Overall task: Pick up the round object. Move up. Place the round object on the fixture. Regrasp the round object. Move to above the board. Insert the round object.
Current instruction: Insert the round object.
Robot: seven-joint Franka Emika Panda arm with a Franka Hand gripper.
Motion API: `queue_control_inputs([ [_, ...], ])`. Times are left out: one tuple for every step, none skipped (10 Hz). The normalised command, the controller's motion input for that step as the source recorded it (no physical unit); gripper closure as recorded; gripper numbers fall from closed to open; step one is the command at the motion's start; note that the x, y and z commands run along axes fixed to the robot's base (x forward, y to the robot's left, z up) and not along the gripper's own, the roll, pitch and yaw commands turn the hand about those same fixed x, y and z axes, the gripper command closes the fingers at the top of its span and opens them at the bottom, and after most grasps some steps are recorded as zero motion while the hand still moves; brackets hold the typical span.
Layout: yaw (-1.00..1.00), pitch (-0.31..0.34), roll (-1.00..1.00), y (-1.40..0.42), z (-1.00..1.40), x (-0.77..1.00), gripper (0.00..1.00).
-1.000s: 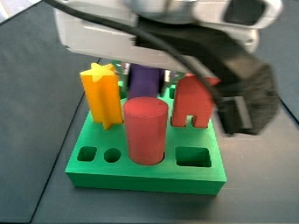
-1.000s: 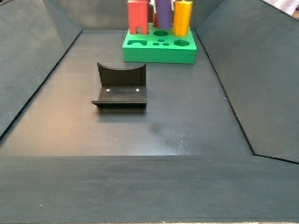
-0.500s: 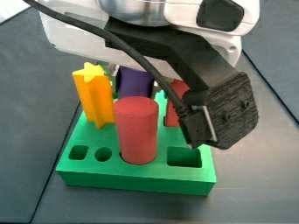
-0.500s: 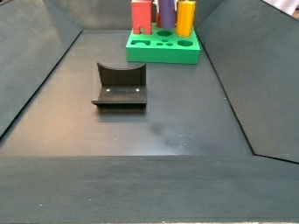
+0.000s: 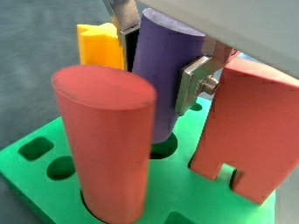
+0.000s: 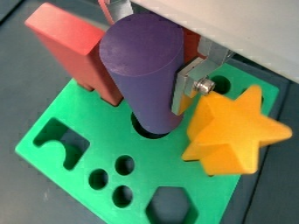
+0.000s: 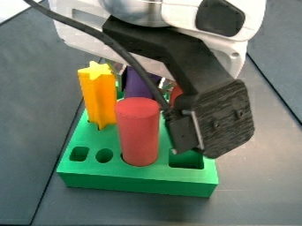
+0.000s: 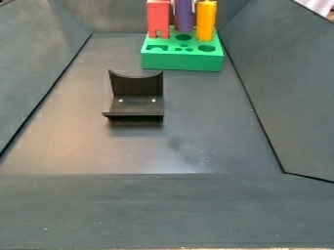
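Note:
The round object is a purple cylinder (image 5: 158,79) held upright with its lower end just above a round hole of the green board (image 5: 35,171). It shows in both wrist views (image 6: 146,70) and both side views (image 7: 138,86) (image 8: 186,18). My gripper (image 5: 158,61) is shut on it, a silver finger (image 6: 187,83) pressed against each side. The black fixture (image 8: 133,95) stands on the floor, in front of the board (image 8: 177,61) and apart from it.
A salmon-red cylinder (image 5: 105,131), a yellow star peg (image 6: 228,131) and a red arch block (image 5: 251,122) stand in the board close around the purple peg. Several holes at the board's front (image 6: 111,179) are open. Dark sloped walls (image 8: 268,88) flank the floor.
In a side view the arm's bulk has turned a little over the board. The purple cylinder stays upright between the fingers. The fixture has not moved.

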Motion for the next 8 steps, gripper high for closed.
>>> queue_control_inputs([
  [-0.71, 0.043, 0.06, -0.03, -0.26, 0.01, 1.0],
  [-0.95, 0.157, 0.06, 0.0, -0.28, -0.07, 1.0],
  [-0.97, 0.154, 0.03, 0.0, -0.31, -0.07, 1.0],
  [-0.92, 0.136, 0.0, 0.0, -0.26, 0.0, 1.0],
  [0.0, 0.0, 0.02, -0.05, 0.0, 0.04, 1.0],
  [-0.34, 0.147, -0.04, 0.0, -0.29, 0.19, 1.0],
  [-0.47, 0.186, -0.21, 0.01, -0.45, 0.04, 1.0],
  [-0.46, 0.124, -0.36, 0.03, -0.28, 0.0, 1.0],
])
